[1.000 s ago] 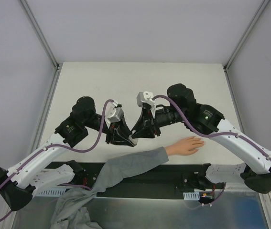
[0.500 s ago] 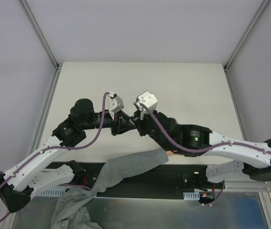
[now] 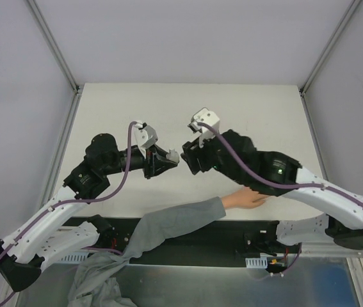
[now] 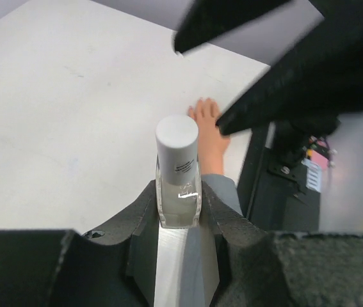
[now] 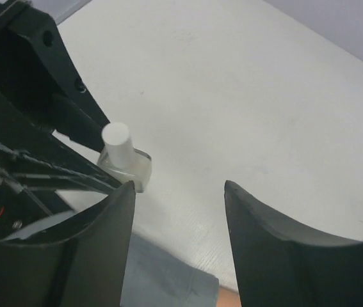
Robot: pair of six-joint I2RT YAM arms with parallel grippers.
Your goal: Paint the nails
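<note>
The arms have drawn apart: the left gripper (image 3: 168, 158) clamps the white-capped bottle (image 4: 177, 173), contents unclear, while the right gripper (image 5: 178, 187) gapes empty. The nails (image 4: 201, 106) sit on the hand (image 3: 245, 199) at the table's (image 3: 232, 109) near edge, bare tabletop beyond

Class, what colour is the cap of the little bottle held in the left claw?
White; the left wrist view shows the cap best.

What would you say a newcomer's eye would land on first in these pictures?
Probably the small clear bottle with a white cap, clamped in the left gripper over the white table, with the open right gripper facing it. Then the pale peach hand in a grey sleeve, lying at its near edge, partly under the right arm.
</note>
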